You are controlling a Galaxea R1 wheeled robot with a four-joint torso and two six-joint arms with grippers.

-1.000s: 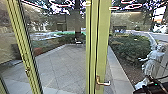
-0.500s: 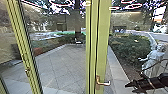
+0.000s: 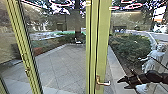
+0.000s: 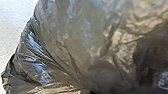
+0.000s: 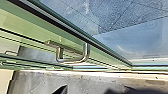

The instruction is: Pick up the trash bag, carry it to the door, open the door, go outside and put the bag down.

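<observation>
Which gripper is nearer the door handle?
Right. The right gripper points toward the door handle, a gap between them. The left gripper is up close to the trash bag, evidently farther from the handle.

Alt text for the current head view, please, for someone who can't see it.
The robot's open right gripper points from the picture's right toward the lever handle on a yellow-green door frame. Through the glass are a paved yard and green bushes.

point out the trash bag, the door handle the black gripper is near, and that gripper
trash bag (image 4: 75, 45): left wrist view, its crinkled side
door handle (image 3: 103, 83): head view, its lever
right gripper (image 3: 123, 83): head view, between its fingertips
</observation>
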